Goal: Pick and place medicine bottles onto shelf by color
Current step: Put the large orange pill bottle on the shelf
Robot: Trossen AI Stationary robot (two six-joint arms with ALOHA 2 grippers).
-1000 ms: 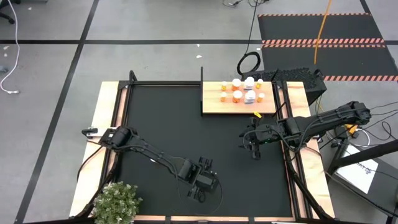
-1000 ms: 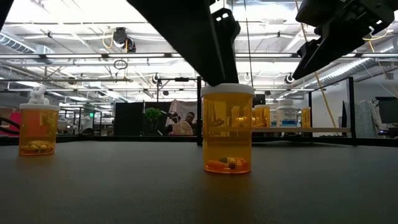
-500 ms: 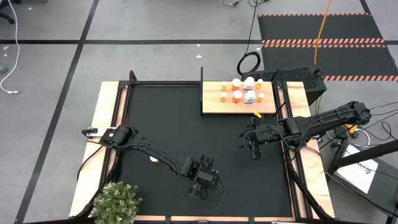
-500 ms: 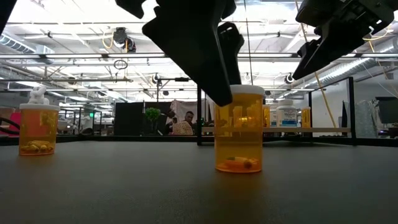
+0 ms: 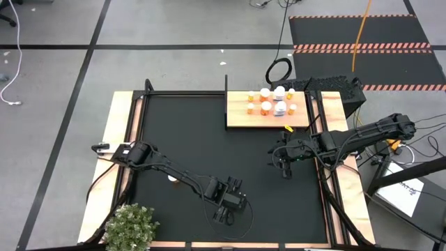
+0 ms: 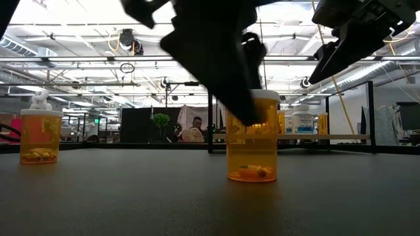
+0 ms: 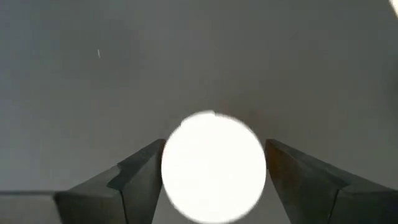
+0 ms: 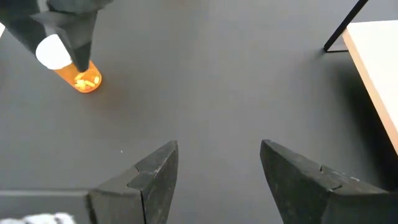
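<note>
Straddling the orange bottle (image 6: pixel 251 147) at the mat's six o'clock, left gripper (image 7: pixel 214 167) stood part-open, pads apparently not gripping; best squeeze squarely below the cap. Right gripper (image 8: pixel 217 171) waited open, empty, at three o'clock.

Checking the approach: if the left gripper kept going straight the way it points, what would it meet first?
The white cap of the orange bottle, directly between the left gripper's open jaws.
</note>
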